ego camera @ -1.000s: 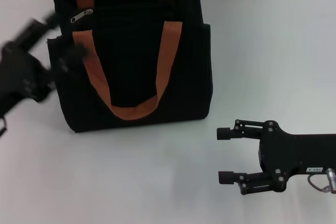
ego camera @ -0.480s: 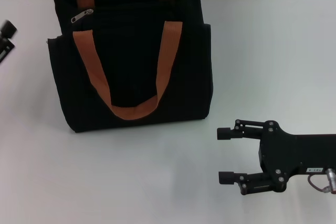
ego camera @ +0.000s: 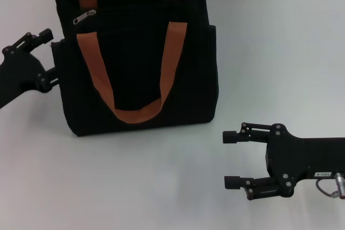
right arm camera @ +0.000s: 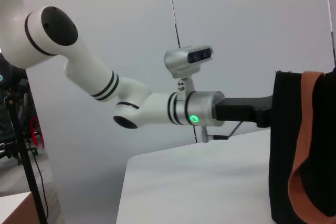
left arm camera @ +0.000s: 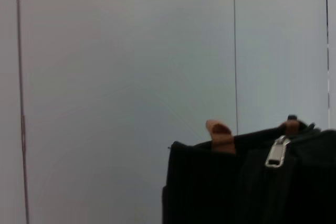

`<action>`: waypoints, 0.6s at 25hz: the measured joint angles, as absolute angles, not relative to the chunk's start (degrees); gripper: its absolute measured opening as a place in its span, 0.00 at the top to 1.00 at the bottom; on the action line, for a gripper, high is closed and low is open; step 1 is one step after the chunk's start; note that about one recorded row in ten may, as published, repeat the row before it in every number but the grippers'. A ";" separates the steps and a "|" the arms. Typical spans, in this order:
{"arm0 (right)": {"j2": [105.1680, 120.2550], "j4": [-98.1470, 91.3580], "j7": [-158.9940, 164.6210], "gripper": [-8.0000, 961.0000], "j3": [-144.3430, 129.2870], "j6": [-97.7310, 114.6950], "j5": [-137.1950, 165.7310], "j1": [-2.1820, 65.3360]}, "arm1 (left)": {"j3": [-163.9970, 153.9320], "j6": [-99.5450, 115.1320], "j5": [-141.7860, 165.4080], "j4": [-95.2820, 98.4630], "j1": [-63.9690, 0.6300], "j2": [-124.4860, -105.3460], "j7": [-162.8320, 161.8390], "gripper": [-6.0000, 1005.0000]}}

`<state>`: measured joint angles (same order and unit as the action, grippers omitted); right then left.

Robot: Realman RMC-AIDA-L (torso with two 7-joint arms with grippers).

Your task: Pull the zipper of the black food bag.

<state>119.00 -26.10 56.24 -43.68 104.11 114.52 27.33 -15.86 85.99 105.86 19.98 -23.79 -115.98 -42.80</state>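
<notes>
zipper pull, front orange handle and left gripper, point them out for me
zipper (ego camera: 84,16): head view, on the silver pull tab.
front orange handle (ego camera: 173,57): head view, on its right strap.
left gripper (ego camera: 49,52): head view, between the fingertips.

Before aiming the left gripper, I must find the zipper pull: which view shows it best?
The left wrist view: the zipper hangs large and bright against the bag. The head view shows it small. The right wrist view doesn't show it.

The left gripper sits at the middle left of the head view, fingers spread apart and pointing toward the upper right. The right gripper hovers at the lower right, fingers parted, pointing left.
</notes>
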 joint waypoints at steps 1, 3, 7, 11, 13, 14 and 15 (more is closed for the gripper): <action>119.00 -26.10 56.25 0.16 -43.68 104.12 114.52 27.33 | -15.96 84.91 105.82 20.05 -24.25 -116.03 -42.71 0.18; 119.00 -26.10 56.24 0.16 -43.68 104.15 114.52 27.32 | -15.95 83.96 105.77 20.06 -24.67 -116.02 -42.65 0.18; 119.00 -26.10 56.25 0.16 -43.68 104.42 114.52 27.27 | -15.45 81.52 105.40 20.42 -25.89 -115.95 -42.52 0.18; 119.00 -26.10 56.24 0.16 -43.58 104.58 114.52 27.24 | -14.54 82.43 102.07 21.46 -26.31 -116.22 -42.42 0.19; 119.00 -26.10 56.24 0.16 -43.58 104.60 114.52 27.24 | -14.68 82.95 101.04 21.48 -26.25 -116.25 -42.40 0.19; 119.00 -26.10 56.24 0.16 -43.58 104.62 114.52 27.24 | -14.81 83.21 100.75 21.49 -26.21 -116.26 -42.39 0.19; 119.00 -26.10 56.25 0.16 -43.58 104.63 114.52 27.24 | -14.97 83.51 100.66 21.50 -26.14 -116.33 -42.37 0.19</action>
<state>119.00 -26.10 56.25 -43.59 104.63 114.52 27.24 -14.97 83.51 100.66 21.50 -26.14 -116.33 -42.37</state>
